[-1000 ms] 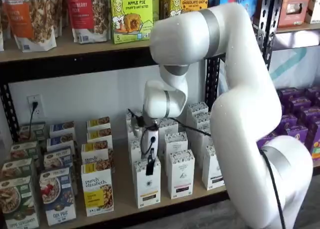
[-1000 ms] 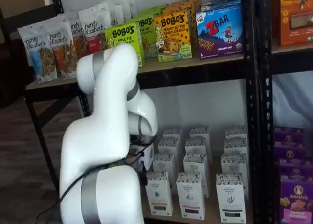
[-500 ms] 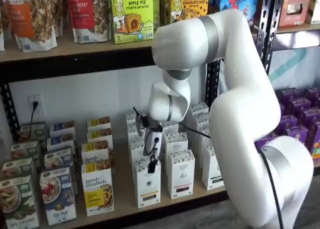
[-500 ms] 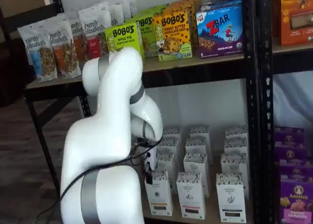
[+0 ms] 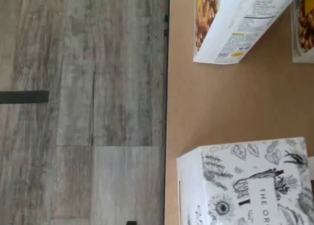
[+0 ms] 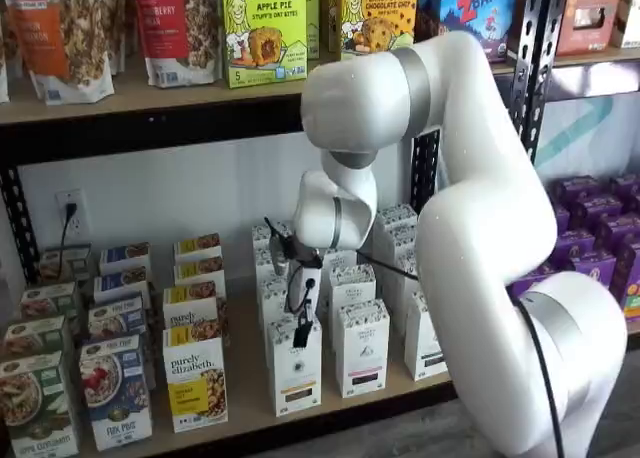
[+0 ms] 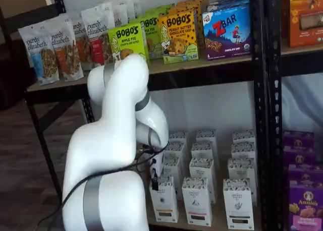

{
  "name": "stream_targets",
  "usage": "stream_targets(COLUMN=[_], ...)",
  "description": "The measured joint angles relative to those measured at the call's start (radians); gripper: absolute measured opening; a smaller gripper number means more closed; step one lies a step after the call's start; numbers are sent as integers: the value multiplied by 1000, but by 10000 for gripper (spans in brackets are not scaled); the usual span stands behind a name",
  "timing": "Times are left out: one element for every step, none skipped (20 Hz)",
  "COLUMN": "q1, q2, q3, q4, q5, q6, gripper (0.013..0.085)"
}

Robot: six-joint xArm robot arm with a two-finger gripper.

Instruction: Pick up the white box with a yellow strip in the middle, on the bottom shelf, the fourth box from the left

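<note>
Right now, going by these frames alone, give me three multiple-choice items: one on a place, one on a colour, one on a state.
1. Where is the gripper?
A. At the top of the front white box
B. Beside a granola bag on the upper shelf
C. Down by the floor

2. What colour is the ZBAR box?
A. Red
B. Blue
C. Green

3. How is the white box placed?
A. Lying on its side
B. Held in the air
C. Standing upright on the bottom shelf

Answers:
1 A: in a shelf view the black fingers hang right at that carton's top.
2 B: its front is blue with red lettering.
3 C: its base rests on the tan board, in line with its neighbours.
</note>
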Motion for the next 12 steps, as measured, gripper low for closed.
stream_targets(q1=[0, 0, 0, -1, -2, -3, -4, -5, -6, -7, -8, -9], q2=[8, 15, 23, 31, 38, 45, 51, 57, 63, 71, 80, 87], q3=[-10, -18, -29, -38, -47, -56, -63, -70, -78, -88, -99, -111], q4=[-3, -5, -10, -15, -17, -20, -26, -35, -46, -62, -81, -96], q5=[-1, -1, 0, 1, 2, 4, 4, 3, 5, 10, 18, 28], q6=[3, 5, 9, 13, 15, 17, 22, 29, 38, 51, 67, 80], gripper=[850, 850, 850, 850, 850, 850, 850, 850, 850, 850, 850, 850])
